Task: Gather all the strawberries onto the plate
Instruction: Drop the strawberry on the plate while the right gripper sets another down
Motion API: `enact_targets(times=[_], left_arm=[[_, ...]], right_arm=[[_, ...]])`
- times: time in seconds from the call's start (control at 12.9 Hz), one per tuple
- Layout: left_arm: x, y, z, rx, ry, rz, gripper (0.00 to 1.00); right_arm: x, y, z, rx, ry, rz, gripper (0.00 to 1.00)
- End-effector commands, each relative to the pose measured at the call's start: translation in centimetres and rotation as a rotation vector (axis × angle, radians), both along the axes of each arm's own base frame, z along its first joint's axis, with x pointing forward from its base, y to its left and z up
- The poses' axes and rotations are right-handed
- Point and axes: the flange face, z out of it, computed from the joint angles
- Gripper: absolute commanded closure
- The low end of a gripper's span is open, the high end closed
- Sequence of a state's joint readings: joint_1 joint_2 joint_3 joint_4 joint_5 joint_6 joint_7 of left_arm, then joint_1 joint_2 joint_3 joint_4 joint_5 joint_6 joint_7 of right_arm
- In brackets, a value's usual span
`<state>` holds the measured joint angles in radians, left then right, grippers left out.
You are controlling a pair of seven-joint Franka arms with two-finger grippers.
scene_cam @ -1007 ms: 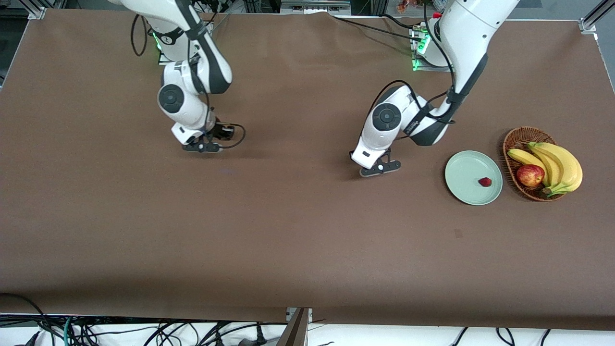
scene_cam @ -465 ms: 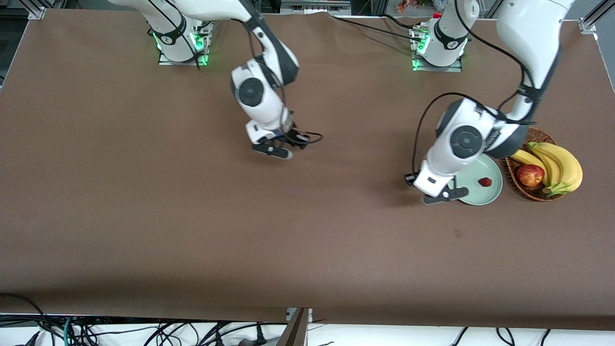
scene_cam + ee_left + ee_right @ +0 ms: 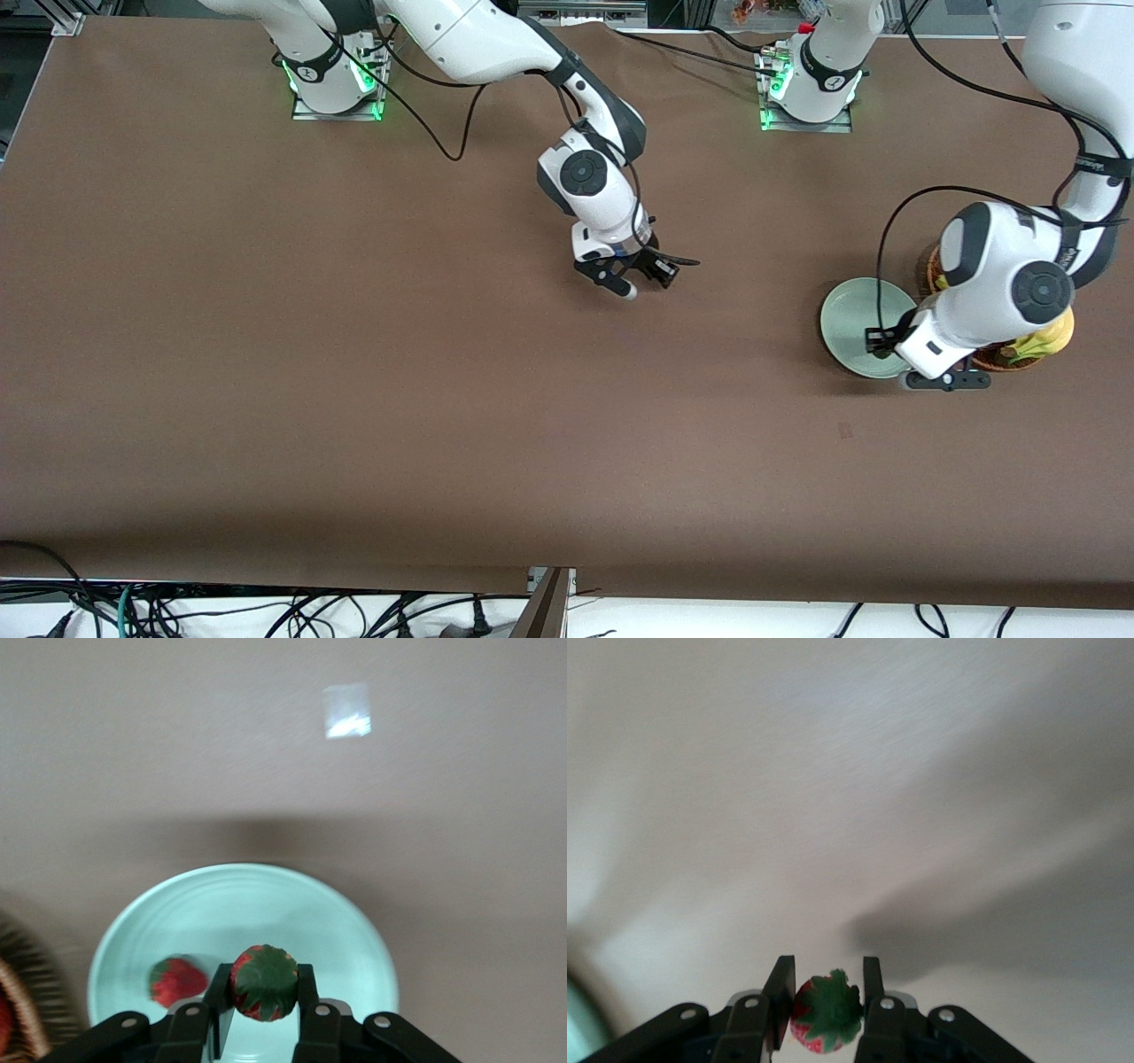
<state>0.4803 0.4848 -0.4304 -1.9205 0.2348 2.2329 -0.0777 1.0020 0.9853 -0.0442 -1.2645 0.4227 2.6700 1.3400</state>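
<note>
Left gripper (image 3: 264, 1014) is clamping a strawberry (image 3: 264, 981), hanging over the plate (image 3: 345, 930) near its rim; leafy top is facing the wrist camera, so the berry's long axis is running roughly along the fingers, tip toward the plate. A second strawberry (image 3: 175, 980) is already lying in the plate just beside. Right gripper (image 3: 826, 1014) is pinching the third strawberry (image 3: 825, 1012) over bare table (image 3: 443, 399), well apart from the plate, green cap toward the camera. Step judged: delivery. Next move is calling for lowering and releasing inside the rim.

1 strawberry (image 3: 176, 981) on mint plate (image 3: 292, 912), 2 claw-held
</note>
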Motion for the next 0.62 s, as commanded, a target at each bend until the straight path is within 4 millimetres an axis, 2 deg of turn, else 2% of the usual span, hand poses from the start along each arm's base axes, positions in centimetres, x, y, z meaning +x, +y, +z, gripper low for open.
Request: enact_targets(times=[0.0,0.08,0.15,0.23,0.31,0.39,0.46,0.54], left_arm=[[-1.0,0.4,-2.2,-0.038,0.044,-0.051,0.77],[-1.5,0.2,-2.8,-0.039,0.057,-0.055,0.64],[-1.8,0.1,-3.1,-0.038,0.066,-0.057,0.32],[-1.9,-0.2,-3.1,-0.036,0.07,-0.065,0.0],[-1.9,-0.4,-2.9,-0.034,0.073,-0.068,0.0],[-1.6,-0.9,-2.2,-0.03,0.071,-0.074,0.0],[-1.2,-1.5,-1.1,-0.021,0.078,-0.08,0.0],[-0.9,-2.4,0.1,-0.015,0.088,-0.083,0.0]], right_arm=[[1.2,0.9,1.9,0.049,-0.022,-0.046,0.32],[2.0,0.4,3.2,0.048,-0.023,-0.046,0.25],[3.3,-0.8,4.2,0.006,-0.002,-0.039,0.15],[4.9,-2.4,5.4,-0.056,0.038,-0.034,0.13],[6.0,-3.7,8.1,-0.098,0.054,0.006,0.07],[7.9,-6.1,10.6,-0.136,0.064,0.059,0.03],[9.3,-8.4,11.9,-0.171,0.085,0.137,0.01],[10.8,-11.0,14.5,-0.182,0.071,0.235,0.01]])
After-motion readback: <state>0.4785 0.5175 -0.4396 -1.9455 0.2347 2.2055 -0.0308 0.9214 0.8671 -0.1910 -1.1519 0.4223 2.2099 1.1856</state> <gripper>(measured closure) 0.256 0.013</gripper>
